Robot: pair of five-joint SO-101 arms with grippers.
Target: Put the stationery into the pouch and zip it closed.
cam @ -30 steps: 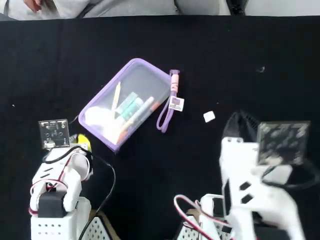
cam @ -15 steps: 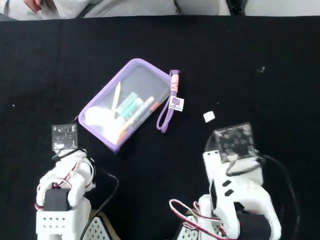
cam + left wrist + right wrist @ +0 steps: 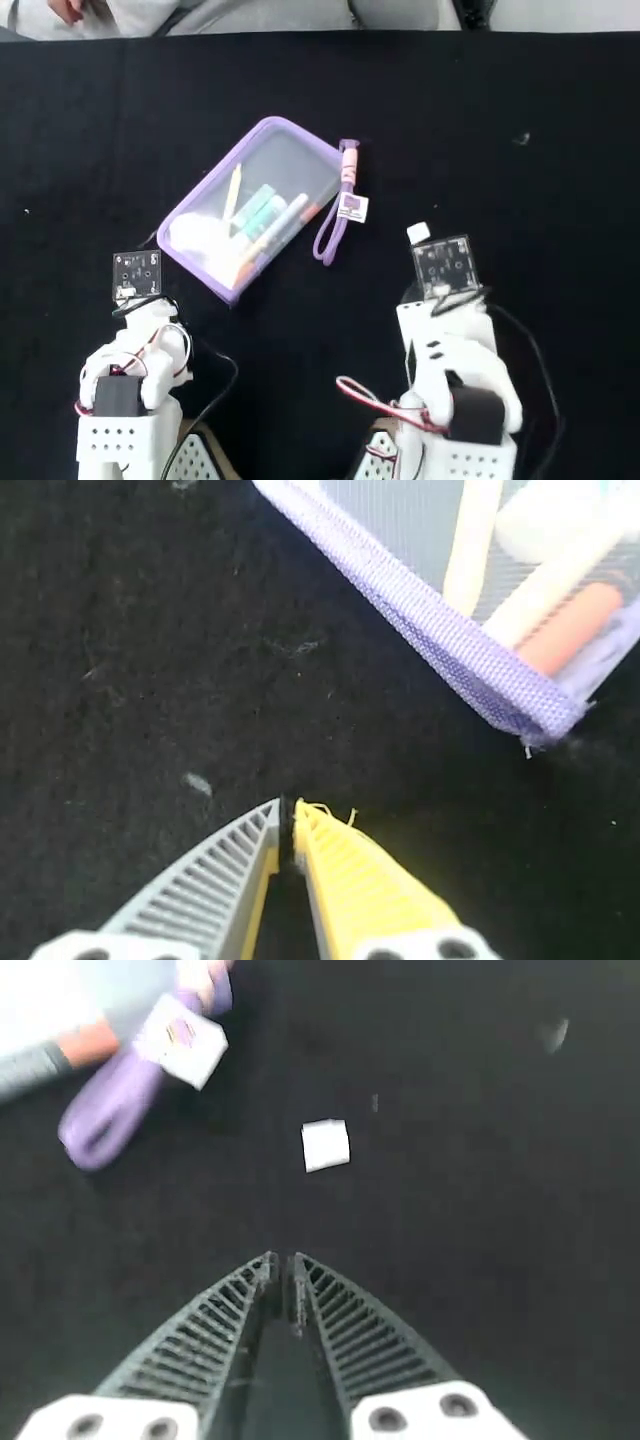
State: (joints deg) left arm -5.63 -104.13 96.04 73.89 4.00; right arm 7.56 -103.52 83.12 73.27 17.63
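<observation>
Partly seen
The pouch (image 3: 440, 630) runs past the left wrist view's edge; the white scrap (image 3: 325, 1146) is too small to identify.

The high camera looks straight down on the whole black desk (image 3: 520, 100). Each wrist camera sits low and close, facing forward over the desk. All three see the purple pouch (image 3: 255, 205).

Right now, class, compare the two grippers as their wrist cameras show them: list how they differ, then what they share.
Colour: the left gripper has one yellow finger and one grey; the right gripper has two dark fingers. Position: the left gripper sits near a corner of the purple pouch; the right gripper faces a small white square. Shared: both are shut, empty, with ribbed fingers.
</observation>
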